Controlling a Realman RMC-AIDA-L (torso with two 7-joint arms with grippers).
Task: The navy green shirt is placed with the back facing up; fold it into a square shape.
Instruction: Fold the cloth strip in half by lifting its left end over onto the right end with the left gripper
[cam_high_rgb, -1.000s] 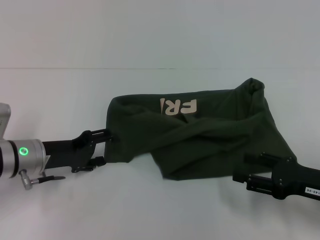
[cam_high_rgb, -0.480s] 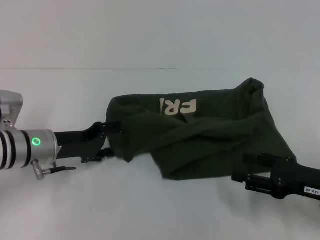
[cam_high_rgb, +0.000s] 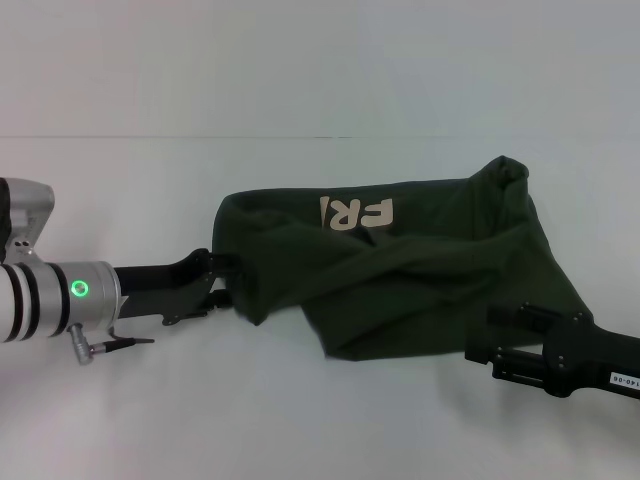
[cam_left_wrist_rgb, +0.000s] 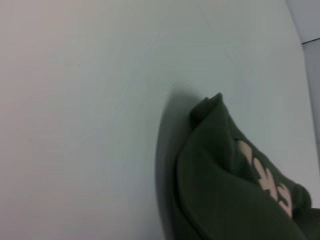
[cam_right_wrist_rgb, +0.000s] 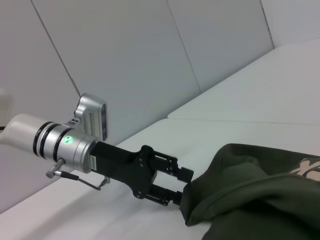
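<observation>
Head view: nearest the robot, the right gripper (cam_high_rgb: 480, 340) lies low on the white table (cam_high_rgb: 300, 420), at the near right hem of the navy green shirt (cam_high_rgb: 420, 280); it is open. Just beyond, on the left side, the left gripper (cam_high_rgb: 232, 280) meets the shirt's left edge, its dark fingers (cam_right_wrist_rgb: 177, 174) set above and below the cloth there, not yet pinching the fabric. The shirt itself lies bunched and partly folded across the middle of the table (its far right corner humps up in a small peak). Along its farther edge, pale beige lettering (cam_high_rgb: 356, 213) faces up, seen upside down. The right wrist view shows the left arm's silver wrist with a green light (cam_right_wrist_rgb: 68, 139). Farthest off, the table meets a pale wall (cam_high_rgb: 320, 60).
</observation>
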